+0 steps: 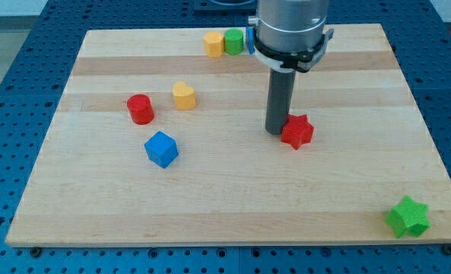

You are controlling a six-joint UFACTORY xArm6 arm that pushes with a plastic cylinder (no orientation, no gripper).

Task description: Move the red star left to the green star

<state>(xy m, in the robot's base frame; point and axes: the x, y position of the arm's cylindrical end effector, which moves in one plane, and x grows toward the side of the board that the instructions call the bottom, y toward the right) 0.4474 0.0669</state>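
Note:
The red star (297,132) lies on the wooden board (233,190), right of the middle. The green star (408,217) lies near the board's bottom right corner, far below and to the right of the red star. My tip (277,132) rests on the board right against the red star's left side. The dark rod rises from it to the grey arm head at the view's top.
A red cylinder (141,109), a yellow heart-shaped block (184,96) and a blue cube (161,148) lie on the left half. A yellow block (213,43), a green block (233,42) and a partly hidden blue block (249,39) sit at the top edge.

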